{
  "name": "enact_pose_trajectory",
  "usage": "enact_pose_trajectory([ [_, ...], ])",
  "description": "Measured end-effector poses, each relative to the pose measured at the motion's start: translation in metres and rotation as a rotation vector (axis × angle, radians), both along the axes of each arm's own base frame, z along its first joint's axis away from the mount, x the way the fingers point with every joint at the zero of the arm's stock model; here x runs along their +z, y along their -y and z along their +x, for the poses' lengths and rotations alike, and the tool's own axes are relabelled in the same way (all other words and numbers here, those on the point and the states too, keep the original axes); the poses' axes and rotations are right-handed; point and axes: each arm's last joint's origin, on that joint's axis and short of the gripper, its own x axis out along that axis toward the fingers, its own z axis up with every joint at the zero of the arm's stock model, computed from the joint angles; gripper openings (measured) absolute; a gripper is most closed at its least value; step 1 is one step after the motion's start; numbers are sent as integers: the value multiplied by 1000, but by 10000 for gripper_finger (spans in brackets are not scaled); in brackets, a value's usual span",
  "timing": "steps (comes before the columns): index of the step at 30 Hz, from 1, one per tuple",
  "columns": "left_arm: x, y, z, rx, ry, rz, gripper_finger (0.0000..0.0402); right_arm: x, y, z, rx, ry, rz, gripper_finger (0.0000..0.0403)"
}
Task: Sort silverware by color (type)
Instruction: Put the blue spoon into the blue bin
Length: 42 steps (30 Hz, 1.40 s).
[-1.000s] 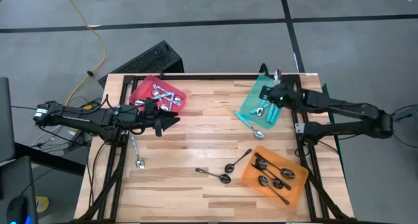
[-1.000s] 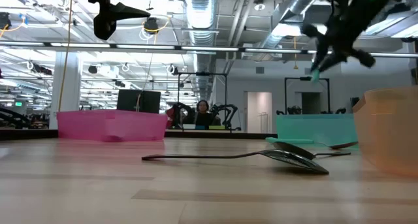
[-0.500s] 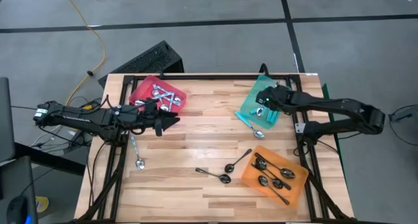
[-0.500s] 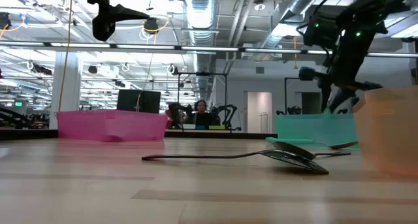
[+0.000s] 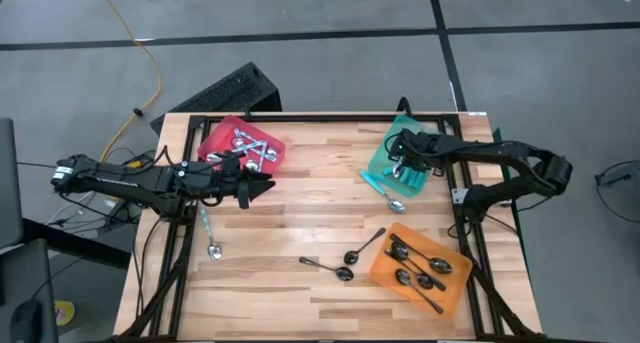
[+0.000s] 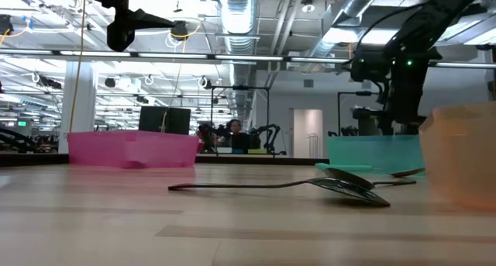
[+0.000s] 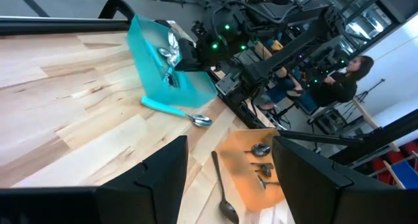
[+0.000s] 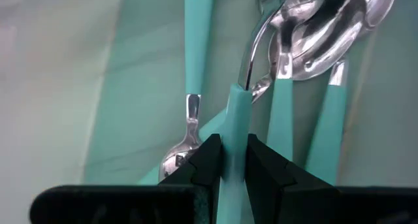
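Wooden slatted worktop (image 5: 290, 218). Right gripper (image 8: 230, 160) at two o'clock, inside the translucent teal square tray (image 5: 380, 155); fingers pinch a teal-handled silver spoon (image 8: 236, 106), apparently lowering it among matching spoons. Left gripper (image 5: 262, 188) waits at ten o'clock, fingers spread.

A: Around the wooden table (image 5: 300, 213), grey floor (image 5: 330, 73) crossed by dark seams, a yellow cable (image 5: 135, 43) trailing over it.
B: Beyond, silver ducts (image 6: 240, 6), bright ceiling lights, and a person (image 6: 232, 130) seated among dark equipment.
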Motion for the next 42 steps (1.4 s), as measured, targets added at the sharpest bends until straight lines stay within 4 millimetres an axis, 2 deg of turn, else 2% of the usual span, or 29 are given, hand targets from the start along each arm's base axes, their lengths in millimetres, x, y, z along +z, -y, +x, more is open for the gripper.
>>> enact_pose_trajectory([
  [23, -1, 0, 0, 0, -6, -1, 206, -17, 8, 4, 32, -45, 61, 85],
  [35, -1, 0, 0, 1, -14, -2, 206, -17, 9, 5, 37, -38, 54, 169],
  [42, -3, 0, -1, 1, -35, 0, 206, -5, 9, 1, 72, 2, 20, 189],
])
